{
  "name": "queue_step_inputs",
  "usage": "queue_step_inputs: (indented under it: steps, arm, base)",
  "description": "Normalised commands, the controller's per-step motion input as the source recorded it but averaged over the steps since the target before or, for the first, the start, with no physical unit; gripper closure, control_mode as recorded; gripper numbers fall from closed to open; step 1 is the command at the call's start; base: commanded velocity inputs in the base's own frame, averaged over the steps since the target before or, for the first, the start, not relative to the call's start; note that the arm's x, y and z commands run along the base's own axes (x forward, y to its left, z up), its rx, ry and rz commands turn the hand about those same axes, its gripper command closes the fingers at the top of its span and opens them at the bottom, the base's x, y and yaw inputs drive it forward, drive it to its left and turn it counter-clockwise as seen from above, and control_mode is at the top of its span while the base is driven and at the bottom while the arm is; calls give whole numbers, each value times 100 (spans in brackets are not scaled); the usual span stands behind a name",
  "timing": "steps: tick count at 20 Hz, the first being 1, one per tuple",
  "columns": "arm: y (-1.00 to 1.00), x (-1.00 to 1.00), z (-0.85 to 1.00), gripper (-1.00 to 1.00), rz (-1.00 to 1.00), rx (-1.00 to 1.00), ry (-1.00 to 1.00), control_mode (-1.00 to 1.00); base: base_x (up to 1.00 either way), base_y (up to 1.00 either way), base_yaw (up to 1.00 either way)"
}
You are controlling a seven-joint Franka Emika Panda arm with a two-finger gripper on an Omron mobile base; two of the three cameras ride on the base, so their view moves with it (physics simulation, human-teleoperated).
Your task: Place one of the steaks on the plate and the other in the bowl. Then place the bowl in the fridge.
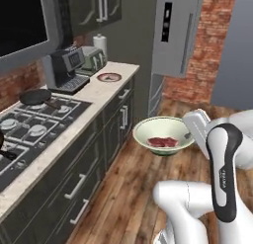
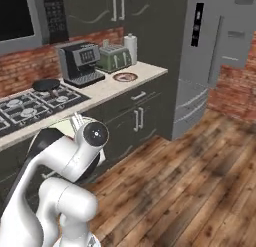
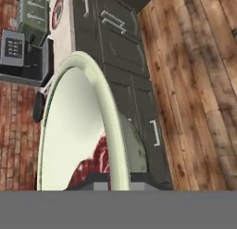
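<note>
The pale cream-green bowl (image 1: 160, 134) hangs in the air over the wooden floor, beside the counter's dark cabinets. One red-pink steak (image 1: 163, 142) lies in it. My gripper (image 1: 190, 136) is shut on the bowl's right rim. In the hand view the bowl's rim (image 3: 99, 98) rises from my gripper (image 3: 113, 181), and the steak (image 3: 92, 165) shows inside. The red-rimmed plate (image 1: 109, 77) sits at the far end of the counter with nothing on it; it is also in the right base view (image 2: 125, 77). The grey fridge (image 1: 175, 30) stands just beyond the counter, one upper door apparently swung out.
A stove with a black frying pan (image 1: 35, 96) takes up the near counter. A coffee machine (image 1: 66, 67), a toaster (image 1: 94, 58) and a paper roll (image 1: 100, 43) stand against the back wall. Wooden floor (image 2: 200, 161) stretches toward the fridge (image 2: 210, 56).
</note>
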Motion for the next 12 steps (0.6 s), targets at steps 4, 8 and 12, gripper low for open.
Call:
queue_step_inputs:
  steps: [4, 8, 12]
  arm:
    - [0, 0, 0, 100, 0, 0, 0, 100]
    - [0, 0, 0, 100, 0, 0, 0, 100]
    - [0, 0, 0, 100, 0, 0, 0, 100]
  base:
    - [1, -100, -64]
    - [45, -96, -46]
    - [86, -83, -6]
